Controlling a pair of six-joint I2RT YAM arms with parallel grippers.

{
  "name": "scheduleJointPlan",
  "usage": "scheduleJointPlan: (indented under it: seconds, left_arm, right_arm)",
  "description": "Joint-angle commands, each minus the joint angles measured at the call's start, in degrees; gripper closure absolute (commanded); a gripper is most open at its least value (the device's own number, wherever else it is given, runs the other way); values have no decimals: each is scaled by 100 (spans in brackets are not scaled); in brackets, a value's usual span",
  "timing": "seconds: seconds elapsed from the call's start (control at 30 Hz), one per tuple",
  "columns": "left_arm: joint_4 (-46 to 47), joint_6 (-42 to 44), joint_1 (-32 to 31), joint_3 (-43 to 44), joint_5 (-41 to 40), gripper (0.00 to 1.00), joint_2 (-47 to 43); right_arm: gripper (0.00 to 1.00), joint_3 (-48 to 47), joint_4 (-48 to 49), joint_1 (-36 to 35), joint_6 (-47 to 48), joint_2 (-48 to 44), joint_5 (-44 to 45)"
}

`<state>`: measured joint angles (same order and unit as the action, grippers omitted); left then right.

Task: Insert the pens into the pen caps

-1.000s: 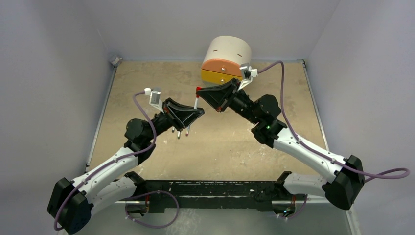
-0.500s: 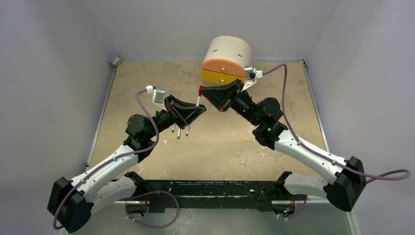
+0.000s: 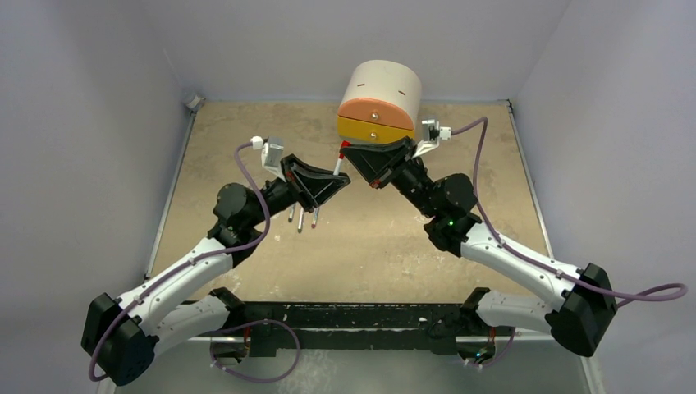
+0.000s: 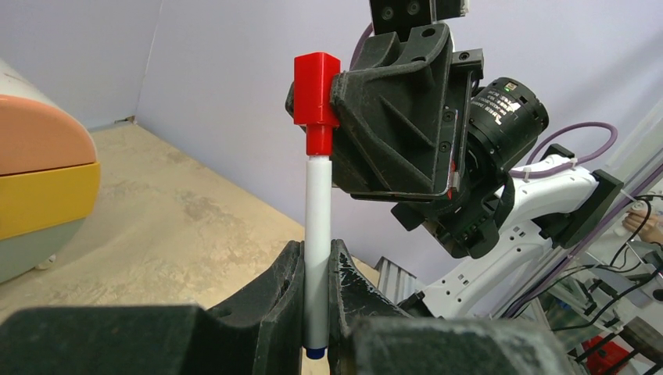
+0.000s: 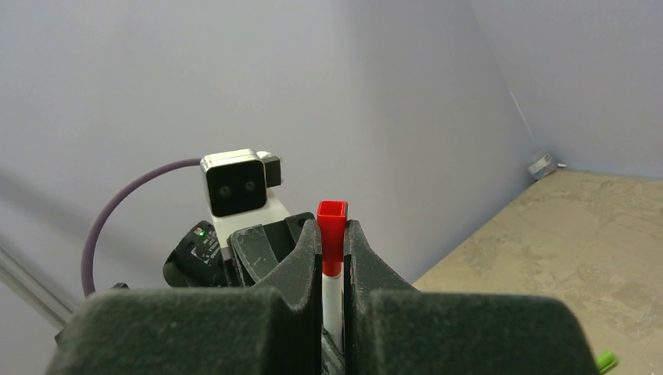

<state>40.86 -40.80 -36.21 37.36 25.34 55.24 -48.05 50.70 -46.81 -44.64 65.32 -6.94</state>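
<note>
My left gripper (image 4: 317, 269), nearly closed, squeezed the white pen (image 4: 317, 219) up in the air. My right gripper (image 5: 332, 250) pinched the red cap (image 4: 316, 78), which sat on the pen's tip. Next, I think, they must push together straight.

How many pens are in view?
4. One pen is in the left gripper, its tip in the red cap the right gripper holds. Three more lie on the table, partly hidden beneath the left gripper.

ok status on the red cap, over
Both shut: left gripper on pen, right gripper on red cap. Cap sits over pen tip. Nothing blocking.
</note>
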Motion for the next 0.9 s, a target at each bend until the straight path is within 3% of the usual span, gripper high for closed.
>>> scheduleJointPlan:
  seconds: [0.0,0.37,0.87]
  left_arm:
    - [620,251,70,881,-643,100,-5]
    - [148,662,70,1347,-580,100,59]
    - [406,635,78,1805,-497,100,362]
  right_arm:
    - [100,327,-691,-281,-9,-18,-968]
    - [100,510,-1245,-398,101,25,-1409]
    - [100,750,-916,-762,23,233,-1400]
